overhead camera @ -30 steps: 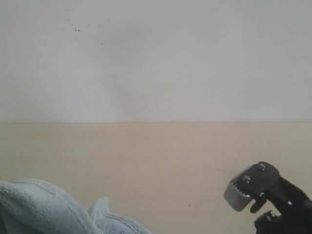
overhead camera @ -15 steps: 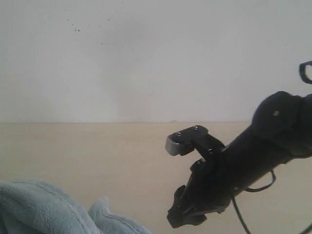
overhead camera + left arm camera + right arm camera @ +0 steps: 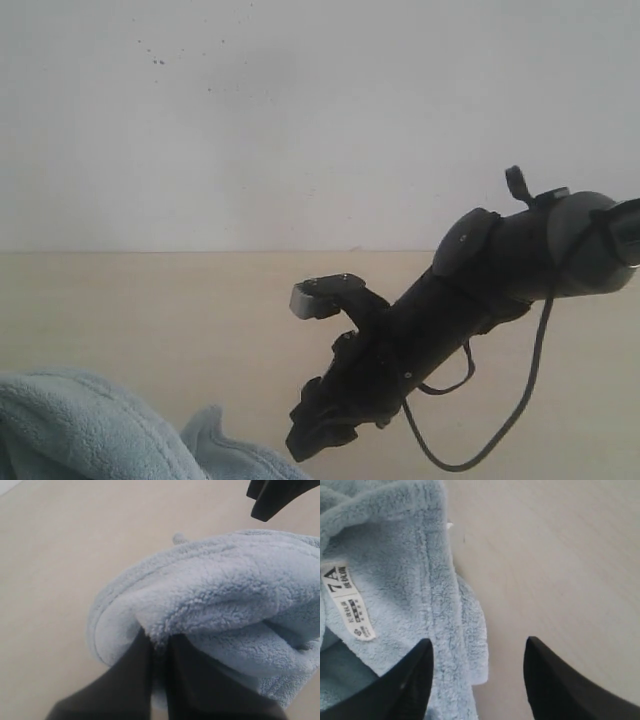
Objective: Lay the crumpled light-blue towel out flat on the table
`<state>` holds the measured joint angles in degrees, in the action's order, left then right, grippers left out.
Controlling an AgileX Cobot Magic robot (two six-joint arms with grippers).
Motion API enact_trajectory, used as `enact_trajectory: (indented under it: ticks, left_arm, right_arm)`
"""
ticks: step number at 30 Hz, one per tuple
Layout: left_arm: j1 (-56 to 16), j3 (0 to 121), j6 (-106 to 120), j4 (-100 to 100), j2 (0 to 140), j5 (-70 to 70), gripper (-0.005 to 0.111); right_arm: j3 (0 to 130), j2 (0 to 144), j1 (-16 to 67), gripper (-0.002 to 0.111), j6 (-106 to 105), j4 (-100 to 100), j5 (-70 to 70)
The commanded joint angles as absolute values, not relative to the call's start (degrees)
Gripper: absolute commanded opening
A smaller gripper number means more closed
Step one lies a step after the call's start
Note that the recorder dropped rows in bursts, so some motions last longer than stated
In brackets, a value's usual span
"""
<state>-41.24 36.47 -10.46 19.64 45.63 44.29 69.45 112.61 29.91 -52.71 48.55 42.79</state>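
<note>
A pale light-blue towel (image 3: 215,610) lies bunched in thick folds on a beige table (image 3: 200,310), low at the left edge of the exterior view. The left tool (image 3: 159,645) is clenched on a fold of the towel, its dark fingers pinched together around the fluffy cloth. The right tool (image 3: 477,652) hangs with jaws wide apart and empty, just above a hemmed corner beside a small white tag (image 3: 347,600). Judging by this, the spreading has barely begun: one hold is made, the second corner is not yet gripped, and the whole towel is left to be pulled out flat.
</note>
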Motion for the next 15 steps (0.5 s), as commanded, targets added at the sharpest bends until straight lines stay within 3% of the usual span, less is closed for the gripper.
enact_trajectory:
  ticks: [1, 13, 15]
  left_arm:
    - [-41.2, 36.2, -11.4, 19.9, 45.3, 43.3, 0.004]
    - [-41.2, 36.2, -12.0, 19.9, 45.3, 43.2, 0.004]
    - [-41.2, 36.2, -12.0, 19.9, 45.3, 43.2, 0.004]
  right_arm:
    - [70.4, 114.2, 32.0, 0.053, -55.2, 49.2, 43.0]
    - [70.9, 118.3, 33.9, 0.052, -56.1, 49.0, 40.7]
    - [70.9, 118.4, 33.9, 0.045, -56.4, 49.0, 40.7]
